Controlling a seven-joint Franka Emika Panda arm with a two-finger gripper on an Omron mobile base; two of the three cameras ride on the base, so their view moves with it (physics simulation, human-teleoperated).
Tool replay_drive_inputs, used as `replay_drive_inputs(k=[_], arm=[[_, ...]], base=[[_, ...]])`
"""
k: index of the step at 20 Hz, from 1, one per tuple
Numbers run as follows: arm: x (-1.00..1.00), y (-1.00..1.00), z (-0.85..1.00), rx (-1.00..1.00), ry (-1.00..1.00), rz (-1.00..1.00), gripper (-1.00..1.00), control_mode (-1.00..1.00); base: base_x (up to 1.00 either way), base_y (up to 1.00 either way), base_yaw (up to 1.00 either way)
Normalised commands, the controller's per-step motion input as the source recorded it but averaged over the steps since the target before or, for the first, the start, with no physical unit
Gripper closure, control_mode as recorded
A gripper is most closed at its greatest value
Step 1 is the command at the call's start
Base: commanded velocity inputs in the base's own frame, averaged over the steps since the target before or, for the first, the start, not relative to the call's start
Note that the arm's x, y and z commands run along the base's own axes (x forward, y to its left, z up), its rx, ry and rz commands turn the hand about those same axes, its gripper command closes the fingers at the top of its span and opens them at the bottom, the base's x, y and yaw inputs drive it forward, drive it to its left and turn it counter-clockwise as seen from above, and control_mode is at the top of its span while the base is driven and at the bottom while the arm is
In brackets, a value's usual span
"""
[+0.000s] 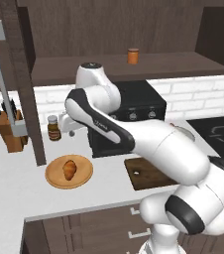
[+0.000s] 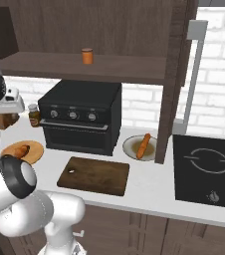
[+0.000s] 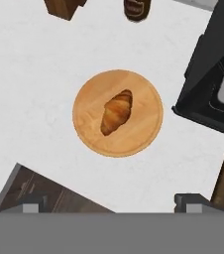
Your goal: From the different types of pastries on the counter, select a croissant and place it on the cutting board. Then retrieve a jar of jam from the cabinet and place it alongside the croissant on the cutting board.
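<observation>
Now gripper (image 3: 112,204) hangs high over croissant (image 3: 116,112), fingers spread wide, nothing held. Croissant lies mid plate (image 3: 89,134) on counter (image 3: 39,74) (centred for straight descent). Board (image 2: 94,175) bare.

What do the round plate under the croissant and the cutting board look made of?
The round plate looks like light, matte wood, with faint grain and a turned rim. The cutting board looks like dark brown wood with a streaky grain; being a render, neither material is certain.
</observation>
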Motion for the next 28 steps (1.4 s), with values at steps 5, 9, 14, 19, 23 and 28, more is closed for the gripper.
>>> replay_drive_inputs(k=[5,9,14,19,23,28], arm=[[0.00,0.18,-0.48,0.00,-0.02,0.00,-1.00,-1.00],[0.00,0.03,-0.64,-0.02,-0.08,0.00,-1.00,-1.00],[0.00,0.00,-0.72,0.00,-0.07,-0.01,-1.00,-1.00],[0.17,0.00,-0.43,0.06,-0.01,-0.13,-1.00,-1.00],[0.36,0.05,-0.28,0.17,0.00,-0.18,-1.00,-1.00],[0.50,0.36,-0.06,0.01,0.00,-0.24,-1.00,-1.00]], base=[[0.00,0.00,0.00],[0.00,0.00,0.00],[0.00,0.00,0.00],[0.00,0.00,0.00],[0.00,0.00,0.00],[0.00,0.00,0.00]])
